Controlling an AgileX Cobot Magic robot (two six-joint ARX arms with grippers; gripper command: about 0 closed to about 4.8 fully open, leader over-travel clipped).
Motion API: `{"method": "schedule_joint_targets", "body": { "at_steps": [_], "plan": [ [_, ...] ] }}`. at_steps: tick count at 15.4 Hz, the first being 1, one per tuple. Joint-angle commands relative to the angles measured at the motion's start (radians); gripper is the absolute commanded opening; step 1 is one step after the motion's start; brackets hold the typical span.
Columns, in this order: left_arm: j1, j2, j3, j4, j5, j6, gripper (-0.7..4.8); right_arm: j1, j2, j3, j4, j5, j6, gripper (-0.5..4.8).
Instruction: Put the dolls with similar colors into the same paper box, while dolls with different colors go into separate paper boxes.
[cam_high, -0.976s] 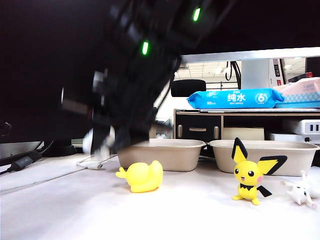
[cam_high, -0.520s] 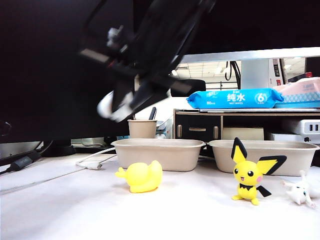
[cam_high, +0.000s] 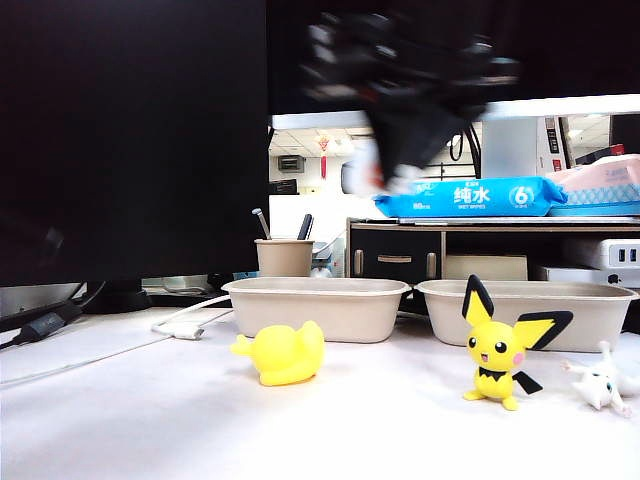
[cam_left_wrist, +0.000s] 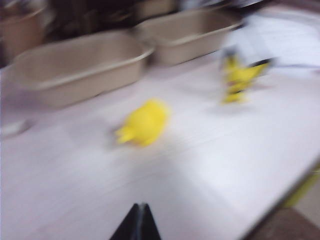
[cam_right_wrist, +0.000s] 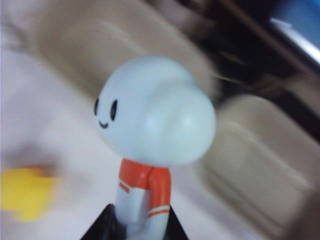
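Note:
My right gripper (cam_right_wrist: 140, 220) is shut on the body of the white round-headed doll (cam_right_wrist: 155, 110) in the red-orange shirt. In the exterior view that gripper (cam_high: 385, 175) is a blur high above the two paper boxes (cam_high: 315, 290) (cam_high: 520, 292), with the doll a white smear (cam_high: 372, 168). The yellow duck-like doll (cam_high: 283, 352) lies on the table before the left box. Pichu (cam_high: 500, 350) stands before the right box, and the small white cat-like doll (cam_high: 600, 385) lies at the far right. My left gripper (cam_left_wrist: 140, 206) is shut and empty, well short of the duck (cam_left_wrist: 145, 122).
A beige pen cup (cam_high: 284, 257) stands behind the left box. A large black monitor (cam_high: 130, 140) fills the left side. A blue wet-wipes pack (cam_high: 465, 196) lies on a shelf behind the boxes. A white cable (cam_high: 185, 325) runs along the table at the left.
My right arm has carried the white doll up from table height beside the left box and swung it right, to high above the boxes. The other dolls have not moved.

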Motion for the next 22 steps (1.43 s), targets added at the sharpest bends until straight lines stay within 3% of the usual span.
{"method": "schedule_joint_targets", "body": {
  "at_steps": [1, 4, 7, 8, 9, 13, 15, 17, 18, 20, 22],
  "plan": [
    [-0.027, -0.097, 0.001, 0.002, 0.0, 0.0, -0.05, -0.106, -0.003, -0.024, -0.005, 0.006, -0.02, 0.88],
    [-0.023, -0.169, 0.001, 0.019, -0.001, 0.0, -0.05, -0.211, -0.003, -0.078, 0.057, -0.014, -0.021, 0.88],
    [0.009, -0.169, 0.001, 0.016, -0.001, 0.0, -0.05, -0.312, 0.01, -0.164, 0.21, -0.127, -0.019, 0.89],
    [0.019, -0.169, 0.001, 0.016, -0.001, 0.0, -0.05, -0.315, 0.026, -0.164, 0.209, -0.123, -0.019, 1.0],
    [0.03, -0.168, 0.001, 0.016, 0.0, 0.0, -0.05, -0.315, 0.041, -0.163, 0.216, -0.125, -0.019, 1.61],
    [0.031, -0.169, 0.001, 0.016, -0.001, 0.0, -0.05, -0.315, 0.045, -0.161, 0.218, -0.134, -0.003, 2.13],
    [0.029, -0.163, 0.001, 0.017, -0.001, 0.0, -0.05, -0.315, 0.023, -0.157, 0.225, -0.285, 0.016, 2.12],
    [0.029, -0.116, 0.001, 0.017, -0.001, 0.0, -0.05, -0.273, -0.019, -0.158, 0.21, -0.484, 0.04, 2.14],
    [0.029, -0.086, 0.001, 0.016, -0.001, 0.0, -0.05, -0.23, -0.018, -0.158, 0.183, -0.545, 0.032, 2.71],
    [0.029, -0.035, 0.001, 0.017, -0.001, 0.0, -0.05, -0.147, 0.0, -0.159, 0.177, -0.567, -0.004, 3.39],
    [0.029, 0.016, 0.001, 0.017, -0.001, 0.0, -0.05, -0.092, 0.02, -0.159, 0.203, -0.558, -0.028, 3.4]
  ]
}}
